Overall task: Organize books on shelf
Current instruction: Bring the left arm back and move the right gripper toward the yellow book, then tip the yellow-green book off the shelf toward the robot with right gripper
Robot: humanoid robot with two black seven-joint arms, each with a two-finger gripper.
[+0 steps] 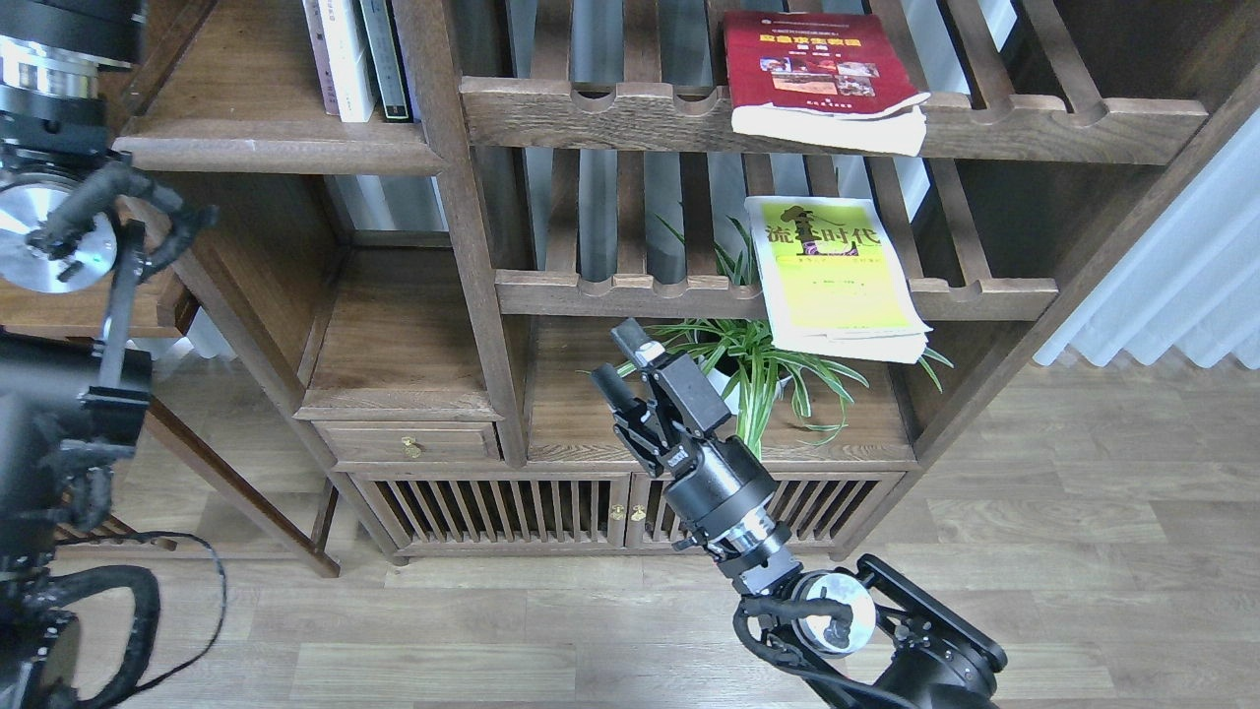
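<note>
A red book [817,69] with small photos lies flat on the upper slatted rack, its pages hanging over the front rail. Below it, a yellow-green and white book [837,271] lies flat on the middle slatted rack, also sticking out past the rail. At top left is the shelf [276,148], a solid dark plank with a rounded front edge, holding a few upright books [349,59]. My right gripper [622,366] is open and empty, below and left of the yellow-green book, in front of the plant. My left arm [59,246] rises along the left edge, and its gripper is out of view.
A potted spider plant [733,369] stands in the lower compartment just behind my right gripper. A small drawer [409,443] and a slatted cabinet base [512,507] sit below. A white curtain [1181,286] hangs at right, above the wood floor.
</note>
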